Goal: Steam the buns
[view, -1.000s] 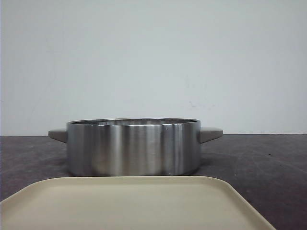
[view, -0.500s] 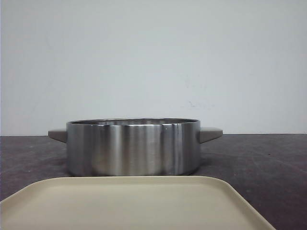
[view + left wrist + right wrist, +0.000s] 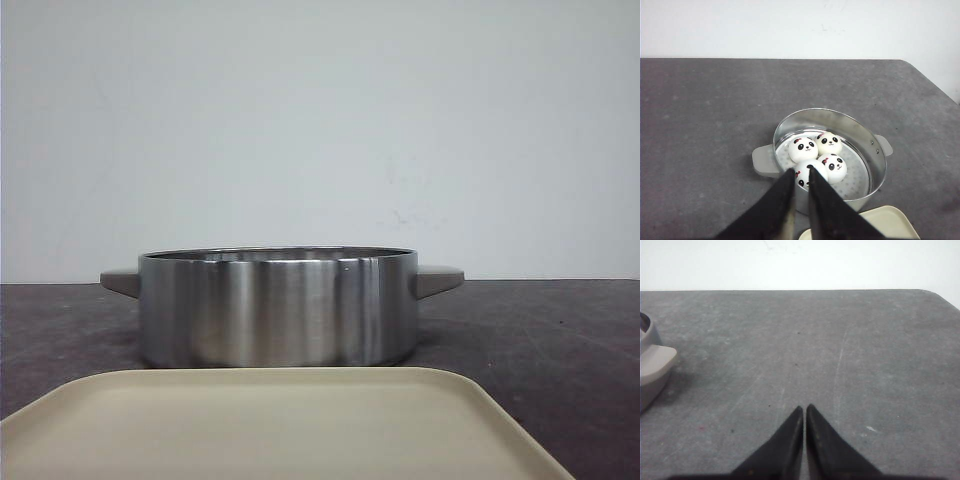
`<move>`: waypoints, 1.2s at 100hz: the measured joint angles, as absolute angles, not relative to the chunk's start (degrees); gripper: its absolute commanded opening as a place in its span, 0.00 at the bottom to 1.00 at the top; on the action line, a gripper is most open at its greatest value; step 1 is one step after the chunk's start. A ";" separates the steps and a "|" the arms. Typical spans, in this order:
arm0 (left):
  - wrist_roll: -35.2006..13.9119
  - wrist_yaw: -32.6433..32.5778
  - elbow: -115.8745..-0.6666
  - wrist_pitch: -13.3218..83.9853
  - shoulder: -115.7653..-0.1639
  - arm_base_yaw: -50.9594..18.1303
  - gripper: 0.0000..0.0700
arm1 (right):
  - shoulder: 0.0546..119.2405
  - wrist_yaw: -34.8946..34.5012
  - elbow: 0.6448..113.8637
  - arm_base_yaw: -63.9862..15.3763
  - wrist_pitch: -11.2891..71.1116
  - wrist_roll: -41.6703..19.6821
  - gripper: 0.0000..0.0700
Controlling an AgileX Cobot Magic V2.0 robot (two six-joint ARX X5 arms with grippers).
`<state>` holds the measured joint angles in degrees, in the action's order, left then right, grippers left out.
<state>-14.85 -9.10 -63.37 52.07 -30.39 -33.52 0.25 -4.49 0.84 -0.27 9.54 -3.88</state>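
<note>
Several white buns with panda faces lie together in the steel pot (image 3: 866, 137), on its perforated insert; one bun (image 3: 803, 149) sits beside another bun (image 3: 828, 144), and a third (image 3: 836, 167) lies closer to me. My left gripper (image 3: 801, 171) hovers above the pot's near rim, its black fingers almost together with only a narrow slit and nothing held; they cover part of the nearest bun. Over bare table off to the pot's right, my right gripper (image 3: 804, 407) is shut and empty. In the front view the pot (image 3: 278, 305) hides the buns, and neither gripper shows.
A cream tray (image 3: 270, 420) lies in front of the pot, its corner (image 3: 890, 222) visible by the left fingers. One grey pot handle (image 3: 652, 365) shows at the edge of the right wrist view. The dark table ends at a white wall.
</note>
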 measured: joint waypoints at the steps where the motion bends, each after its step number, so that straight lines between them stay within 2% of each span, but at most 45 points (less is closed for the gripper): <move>1: -14.85 -9.10 -63.37 52.07 -30.39 -33.52 0.00 | 0.23 -4.49 0.84 -0.27 9.56 -3.88 0.01; 15: -14.81 -9.08 -63.37 52.12 -30.09 -31.59 0.00 | 0.23 -4.49 0.84 -0.27 9.56 -3.88 0.01; 35: -14.76 -8.49 -61.01 49.76 -24.38 -24.40 0.00 | 0.25 -4.47 0.84 -0.27 9.54 -3.88 0.01; 54: -13.58 4.91 -45.10 37.78 -13.61 -16.71 0.00 | 0.23 -4.49 0.84 -0.27 9.54 -3.88 0.01; 59: -13.43 6.28 -40.27 35.59 -10.79 -14.48 0.00 | 0.23 -4.49 0.84 -0.27 9.54 -3.88 0.01; 69: -13.45 6.35 -32.40 31.73 -6.04 -11.29 0.00 | 0.25 -4.49 0.84 -0.27 9.54 -3.88 0.01; 87: -11.92 4.23 -21.61 19.27 -3.16 -9.19 0.00 | 0.23 -4.47 0.84 -0.27 9.54 -3.88 0.01; 120: -5.89 2.61 -6.61 10.83 -0.86 -6.90 0.00 | 0.25 -4.49 0.84 -0.27 9.54 -3.88 0.01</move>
